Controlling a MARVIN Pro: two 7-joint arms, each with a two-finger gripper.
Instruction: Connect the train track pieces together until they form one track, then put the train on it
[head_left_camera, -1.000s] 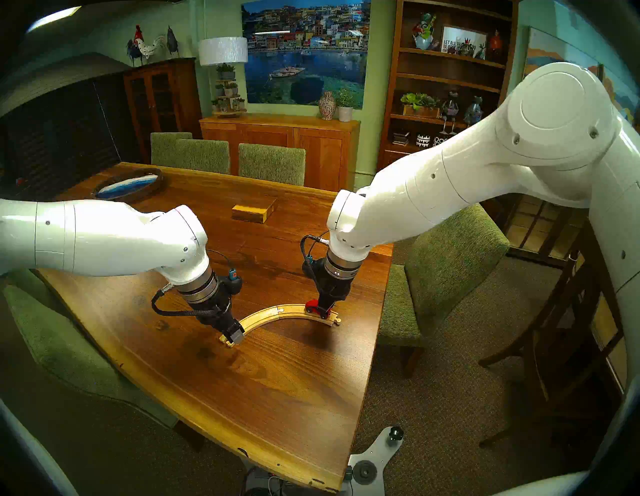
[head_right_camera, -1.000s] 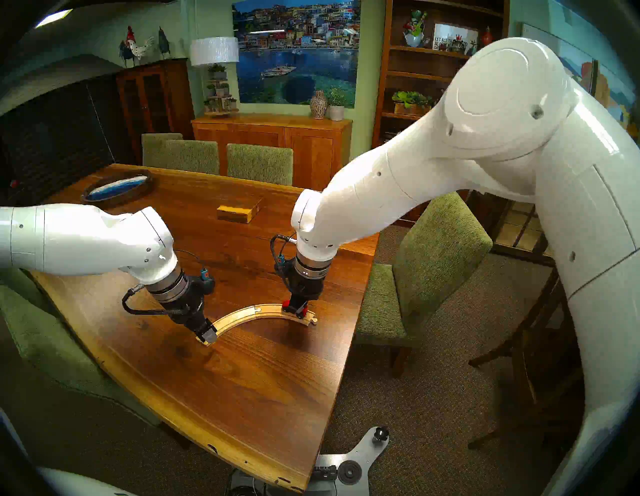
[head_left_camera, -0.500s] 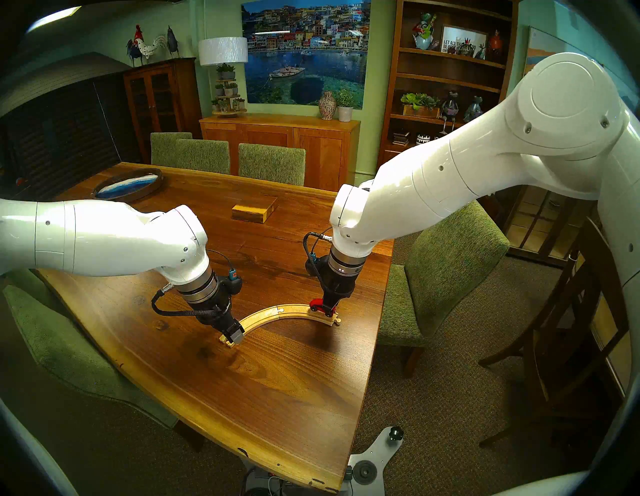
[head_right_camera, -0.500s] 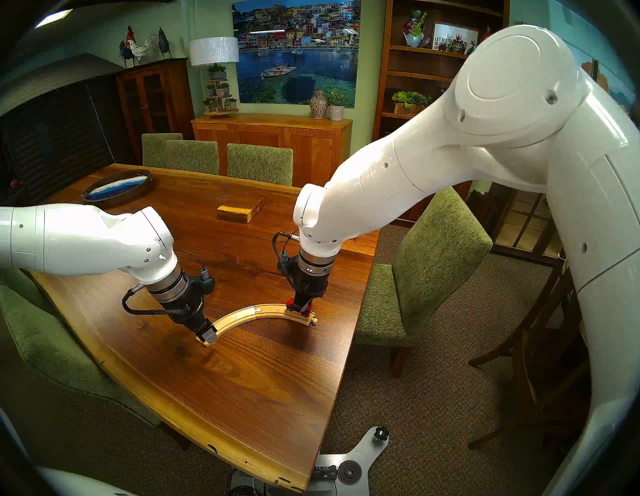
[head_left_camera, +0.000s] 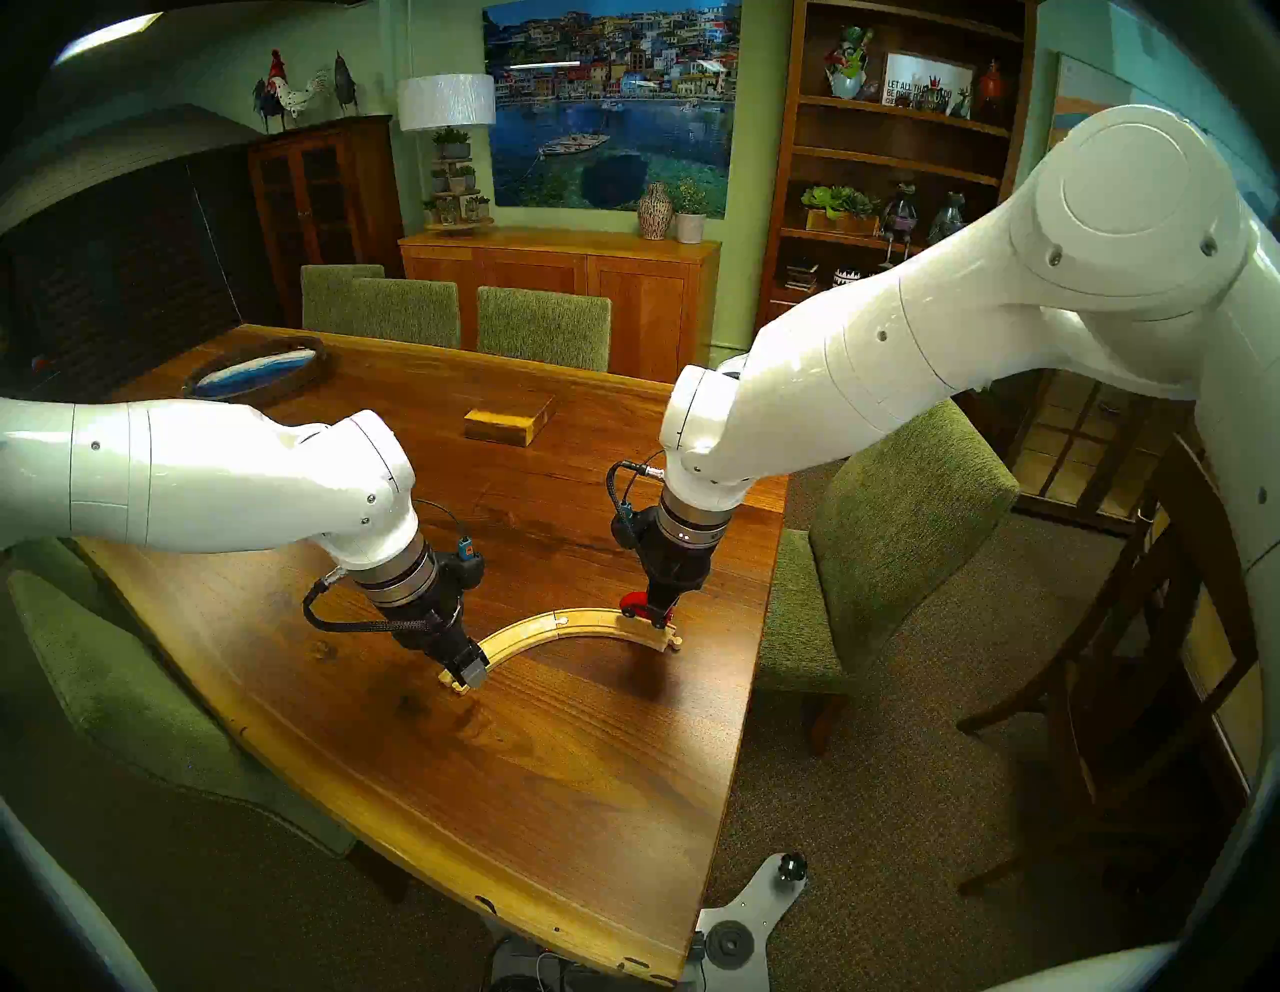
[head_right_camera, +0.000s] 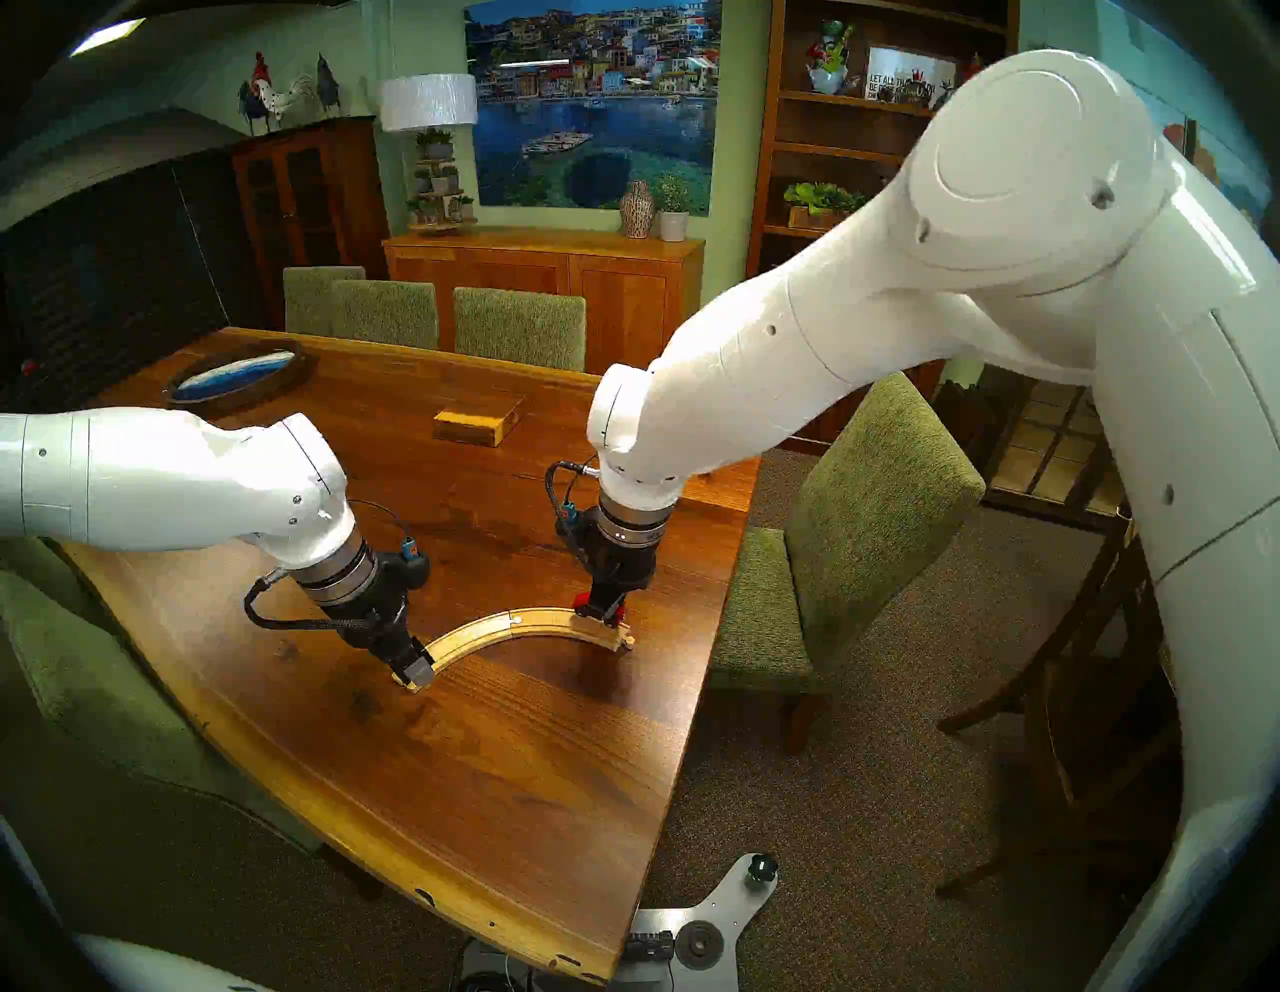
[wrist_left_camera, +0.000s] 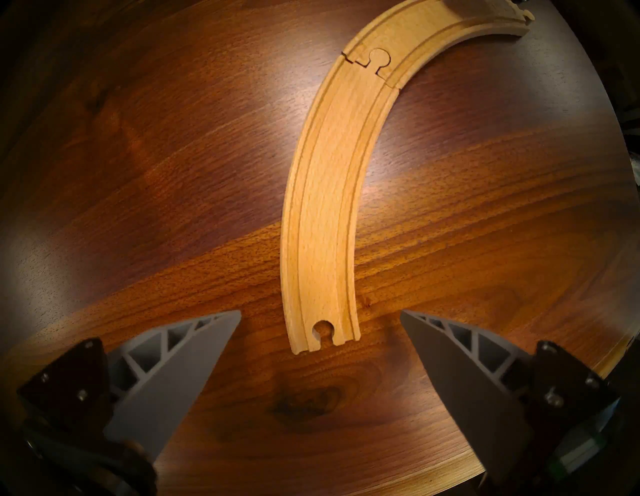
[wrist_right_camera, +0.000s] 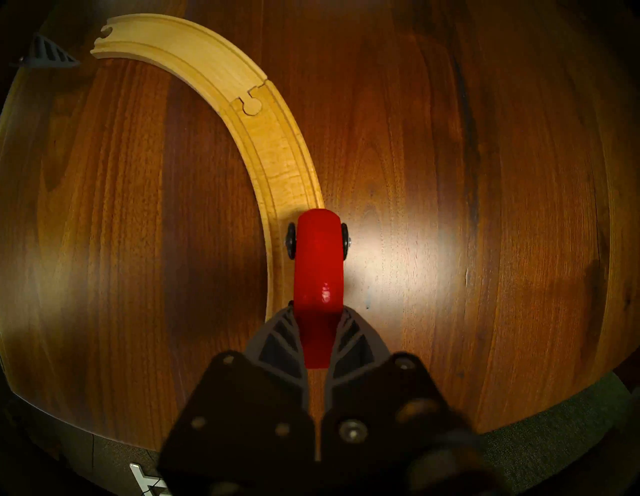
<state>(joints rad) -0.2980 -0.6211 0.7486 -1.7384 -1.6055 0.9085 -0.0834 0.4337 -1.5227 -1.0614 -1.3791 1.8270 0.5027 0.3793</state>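
Two train track pieces lie joined as one pale wooden track (head_left_camera: 526, 627) (head_right_camera: 485, 627) (wrist_left_camera: 325, 207) (wrist_right_camera: 277, 156), curving across the brown table (head_left_camera: 554, 762). My right gripper (head_left_camera: 658, 613) (head_right_camera: 604, 609) (wrist_right_camera: 318, 308) is shut on the rear of the red train (head_left_camera: 634, 604) (head_right_camera: 583, 601) (wrist_right_camera: 317, 256). It holds the train over the track's right end, skewed toward the outer edge. I cannot tell whether the wheels touch the track. My left gripper (head_left_camera: 465, 677) (head_right_camera: 415, 675) (wrist_left_camera: 320, 311) stands open astride the track's left, socket end, its fingers clear of the wood.
A rectangular wooden block (head_left_camera: 509, 422) (head_right_camera: 478, 422) lies farther back on the table. At the far left sits a round tray (head_left_camera: 256, 370) with a blue inside. A green chair (head_left_camera: 893, 533) stands close to the table's right edge, near the track's right end.
My right gripper, still shut on the train, has shifted slightly right along the track and risen a little, with the wrist turned. The left arm and the track have not moved.
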